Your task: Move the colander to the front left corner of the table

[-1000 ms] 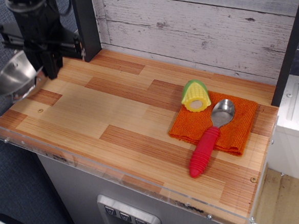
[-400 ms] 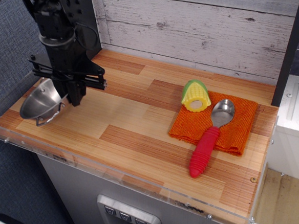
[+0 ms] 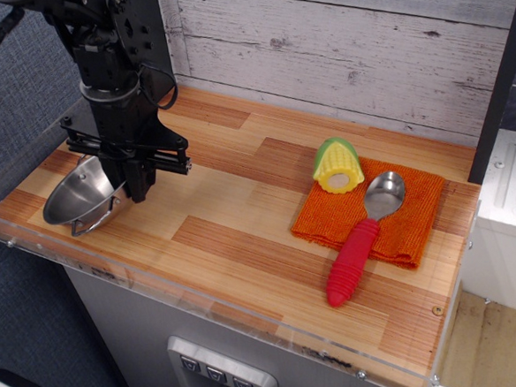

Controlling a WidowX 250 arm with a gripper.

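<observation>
The colander (image 3: 75, 198) is a shiny steel bowl with thin wire handles. It tilts at the front left corner of the wood-plank table (image 3: 216, 223), its lower edge at or just above the planks. My black gripper (image 3: 125, 187) comes down from above and is shut on the colander's right rim. The fingertips are partly hidden by the gripper's crossbar and the bowl.
An orange cloth (image 3: 401, 212) lies at the right with a yellow toy corn (image 3: 337, 165) and a silver spoon with red handle (image 3: 360, 239) on it. A clear acrylic rim (image 3: 157, 276) runs along the table's front and left edges. A white plank wall stands behind.
The gripper, holding the colander, has moved from higher above the table's left part mostly down and slightly to the right. The colander now sits low over the front left corner.
</observation>
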